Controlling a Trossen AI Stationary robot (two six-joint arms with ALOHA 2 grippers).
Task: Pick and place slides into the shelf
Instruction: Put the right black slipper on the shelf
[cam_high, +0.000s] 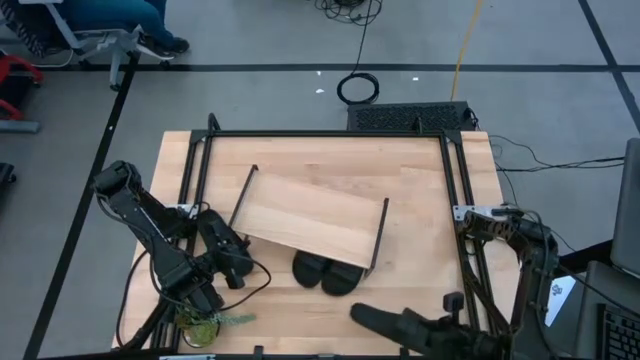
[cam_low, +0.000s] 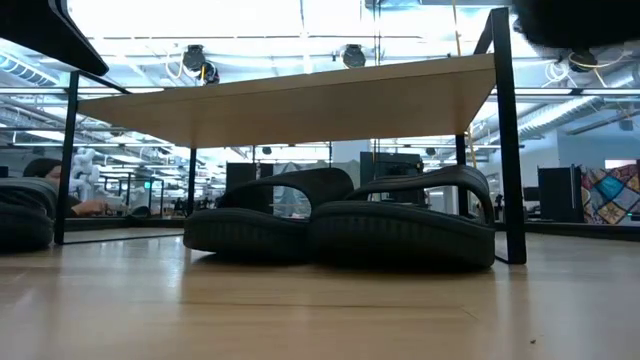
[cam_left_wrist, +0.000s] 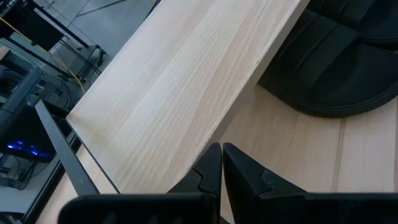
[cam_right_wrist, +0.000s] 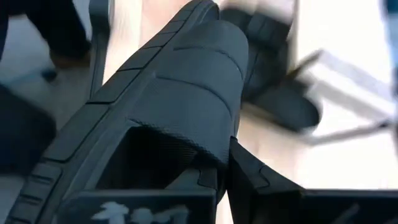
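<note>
Four slides were counted. Two (cam_high: 325, 273) were seen side by side, touching, on the table (cam_high: 420, 215), tucked partly under the front edge of the single wood-topped shelf (cam_high: 312, 222). The third slide (cam_right_wrist: 168, 106) (cam_high: 385, 322) was pinched by its strap in the right tool, near the table's front edge. The left tool (cam_left_wrist: 221, 171) was pressed together, empty, just beside the shelf's left end.

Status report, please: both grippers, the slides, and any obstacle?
Left gripper jaws shut, empty, beside the shelf. Right gripper shut on one slide, at the table's near edge. Two slides already under the shelf. No obstacle seen.
</note>
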